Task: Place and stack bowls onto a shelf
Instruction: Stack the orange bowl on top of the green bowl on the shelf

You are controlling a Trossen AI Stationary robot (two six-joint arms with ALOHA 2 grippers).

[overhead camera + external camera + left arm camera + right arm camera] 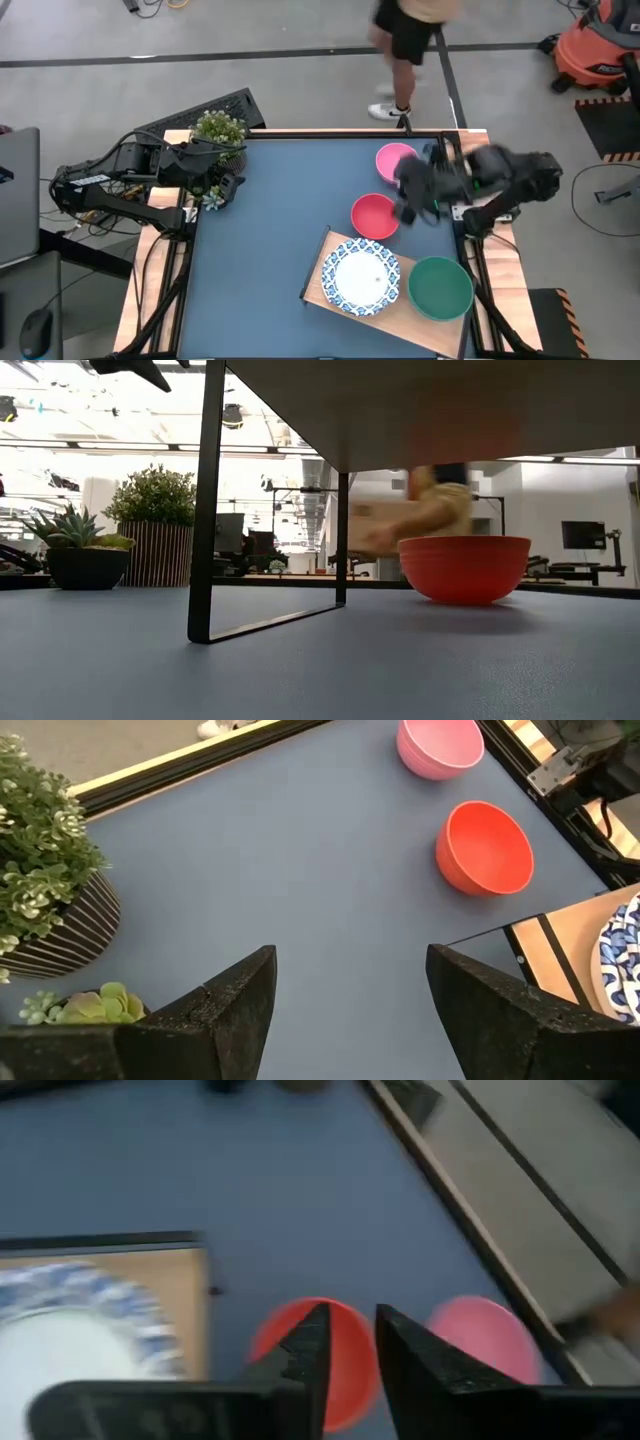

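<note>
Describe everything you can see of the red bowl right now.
The red bowl is small, round, plain and smooth, empty, sitting upright on the dark blue tabletop. It lies between the pink bowl and the shelf, touching neither. The right tool hovers above its rim, fingers slightly apart, not holding it.

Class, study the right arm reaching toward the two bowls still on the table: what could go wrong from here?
1. The right gripper, fingers narrowly apart, hangs over the round red bowl; it may need to open wider to grasp the rim.
2. The round pink bowl sits nearby and could get knocked.
3. The pale wooden shelf already holds a white blue-rimmed plate and teal-green bowl, so stacking could shift them.
</note>
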